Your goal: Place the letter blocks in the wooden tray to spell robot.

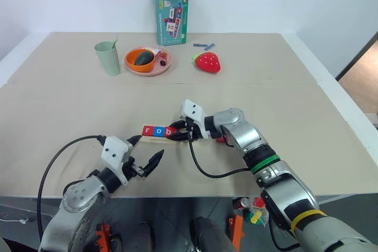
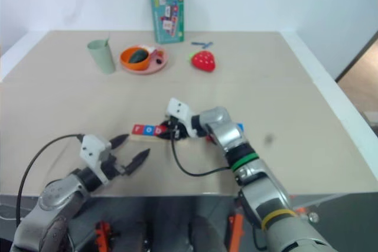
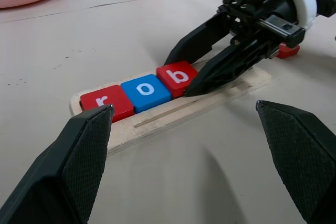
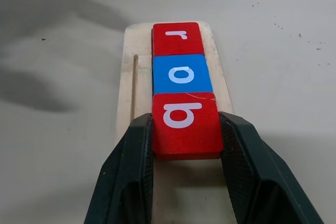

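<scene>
The wooden tray (image 3: 231, 90) lies in the near middle of the table. Three letter blocks sit in a row on it: red "r" (image 3: 105, 102), blue "o" (image 3: 145, 90) and red "b" (image 3: 178, 76). My right gripper (image 1: 177, 133) reaches in from the right and is shut on the "b" block (image 4: 185, 124), one finger on each side, with the block resting on the tray. Another red block (image 3: 287, 51) and a blue block (image 2: 238, 127) lie on the table behind my right wrist. My left gripper (image 1: 149, 147) stands open just in front of the tray's left end, holding nothing.
At the back stand a green cup (image 1: 107, 57), a pink plate (image 1: 162, 66) with an orange bowl (image 1: 140, 60), a red strawberry toy (image 1: 207, 62), small blue sticks (image 1: 204, 45) and an open teal box (image 1: 171, 19). The table's front edge runs just on the near side of my left gripper.
</scene>
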Action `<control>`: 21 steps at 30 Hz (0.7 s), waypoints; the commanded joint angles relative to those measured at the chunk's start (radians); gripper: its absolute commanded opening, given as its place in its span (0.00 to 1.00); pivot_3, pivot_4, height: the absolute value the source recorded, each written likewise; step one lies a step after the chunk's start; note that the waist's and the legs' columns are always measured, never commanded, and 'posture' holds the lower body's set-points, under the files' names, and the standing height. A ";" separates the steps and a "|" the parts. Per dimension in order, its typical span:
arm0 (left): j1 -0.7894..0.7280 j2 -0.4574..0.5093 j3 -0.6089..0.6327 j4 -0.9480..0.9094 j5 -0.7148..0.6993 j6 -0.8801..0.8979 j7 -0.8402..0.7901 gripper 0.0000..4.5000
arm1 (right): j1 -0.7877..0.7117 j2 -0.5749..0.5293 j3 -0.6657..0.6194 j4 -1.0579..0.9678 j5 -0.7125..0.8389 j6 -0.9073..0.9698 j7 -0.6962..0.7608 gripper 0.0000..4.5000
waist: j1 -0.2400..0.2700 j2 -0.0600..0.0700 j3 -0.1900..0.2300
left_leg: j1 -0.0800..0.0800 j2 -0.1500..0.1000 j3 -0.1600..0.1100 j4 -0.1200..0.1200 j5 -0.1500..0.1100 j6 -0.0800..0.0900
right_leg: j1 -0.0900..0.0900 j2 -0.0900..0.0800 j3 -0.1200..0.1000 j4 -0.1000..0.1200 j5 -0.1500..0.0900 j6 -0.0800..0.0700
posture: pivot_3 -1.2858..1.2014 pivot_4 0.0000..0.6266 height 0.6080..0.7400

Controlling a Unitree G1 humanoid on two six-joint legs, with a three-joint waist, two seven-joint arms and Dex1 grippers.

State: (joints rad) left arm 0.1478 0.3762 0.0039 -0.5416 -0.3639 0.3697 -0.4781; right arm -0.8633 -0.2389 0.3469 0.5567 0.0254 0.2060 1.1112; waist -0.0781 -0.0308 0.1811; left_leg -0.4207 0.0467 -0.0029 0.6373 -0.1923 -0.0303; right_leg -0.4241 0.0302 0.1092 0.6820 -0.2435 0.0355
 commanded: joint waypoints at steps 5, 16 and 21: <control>-0.007 0.009 0.003 -0.047 0.005 -0.009 0.002 1.00 | -0.033 0.007 -0.016 0.018 0.000 -0.022 0.003 0.72 | 0.000 0.000 0.000 | 0.000 0.000 0.000 0.000 0.000 0.000 | 0.000 0.000 0.000 0.000 0.000 0.000 | 0.52 0.24 1.00; -0.014 0.103 -0.037 -0.073 -0.057 -0.002 -0.159 1.00 | 0.041 -0.139 -0.179 -0.285 0.145 0.121 0.025 0.99 | 0.006 0.000 0.000 | -0.002 0.000 0.000 0.000 0.000 0.000 | -0.001 -0.001 0.000 0.000 -0.001 0.001 | 0.52 0.24 1.00; -0.060 0.189 -0.052 -0.054 -0.101 0.027 -0.273 1.00 | 0.176 -0.335 -0.197 -0.307 0.147 0.056 0.139 0.99 | 0.012 0.000 0.000 | -0.002 -0.002 -0.002 -0.001 -0.001 -0.001 | 0.000 -0.003 -0.002 -0.001 -0.006 -0.002 | 0.52 0.24 1.00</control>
State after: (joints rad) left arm 0.1025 0.5516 -0.0436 -0.5664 -0.4404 0.3947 -0.7154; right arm -0.6990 -0.5441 0.1637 0.2613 0.1723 0.3026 1.2053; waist -0.0664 -0.0305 0.1813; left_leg -0.4230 0.0448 -0.0036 0.6359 -0.1929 -0.0310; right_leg -0.4245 0.0270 0.1075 0.6808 -0.2503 0.0319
